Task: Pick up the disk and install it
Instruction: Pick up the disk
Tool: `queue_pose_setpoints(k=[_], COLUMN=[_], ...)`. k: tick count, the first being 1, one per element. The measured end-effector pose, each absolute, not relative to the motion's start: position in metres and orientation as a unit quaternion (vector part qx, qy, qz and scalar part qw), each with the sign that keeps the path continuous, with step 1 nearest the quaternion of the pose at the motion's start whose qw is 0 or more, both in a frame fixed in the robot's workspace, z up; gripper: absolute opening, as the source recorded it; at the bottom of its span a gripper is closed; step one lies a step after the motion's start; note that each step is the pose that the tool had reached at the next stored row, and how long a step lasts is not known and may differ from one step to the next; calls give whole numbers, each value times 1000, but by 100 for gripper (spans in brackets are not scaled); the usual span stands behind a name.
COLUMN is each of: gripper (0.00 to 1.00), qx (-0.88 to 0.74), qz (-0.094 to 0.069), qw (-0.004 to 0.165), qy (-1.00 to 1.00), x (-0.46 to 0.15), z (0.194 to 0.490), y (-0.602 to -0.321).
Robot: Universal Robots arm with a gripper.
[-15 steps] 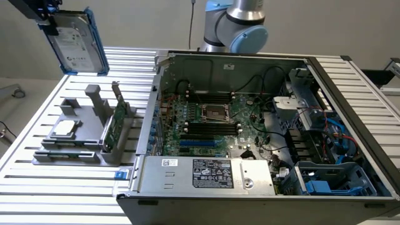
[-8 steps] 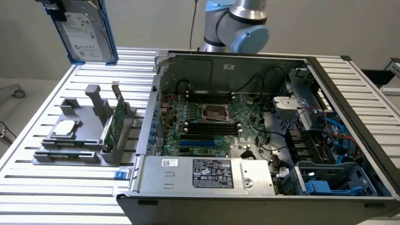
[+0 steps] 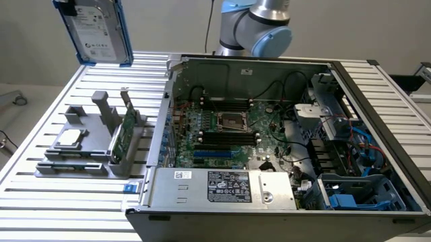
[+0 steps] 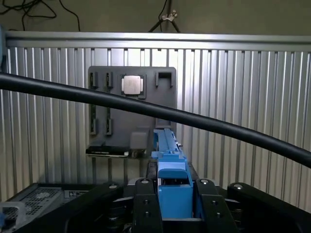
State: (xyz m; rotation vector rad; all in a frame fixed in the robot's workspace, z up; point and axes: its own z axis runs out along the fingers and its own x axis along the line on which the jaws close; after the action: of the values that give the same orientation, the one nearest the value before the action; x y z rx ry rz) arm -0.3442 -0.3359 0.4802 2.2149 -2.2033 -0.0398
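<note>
The disk [image 3: 98,30], a silver-grey drive with a white label and blue carrier rails, hangs upright in the air at the exterior view's far left, well above the slatted table. In the wrist view its blue rail [image 4: 172,187] sits edge-on between my gripper's [image 4: 175,208] black fingers [image 4: 146,211]. The jaws are shut on the disk from both sides. Below it lies the grey holder [image 4: 131,97].
The grey holder [image 3: 88,146] on the table carries a small silver chip [image 3: 70,137] and an upright green circuit card [image 3: 128,131]. The open computer case [image 3: 269,136] stands to the exterior view's right, with a blue drive bay [image 3: 350,196] at its near corner. A black cable [image 4: 146,109] crosses the wrist view.
</note>
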Motion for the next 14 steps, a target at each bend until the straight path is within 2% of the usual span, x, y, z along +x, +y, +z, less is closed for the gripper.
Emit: queue_pose_setpoints(k=[14], gripper=[33], qx=[709], qz=[-19], qw=[3], qy=[-705], x=[-287], z=[481], y=[-347])
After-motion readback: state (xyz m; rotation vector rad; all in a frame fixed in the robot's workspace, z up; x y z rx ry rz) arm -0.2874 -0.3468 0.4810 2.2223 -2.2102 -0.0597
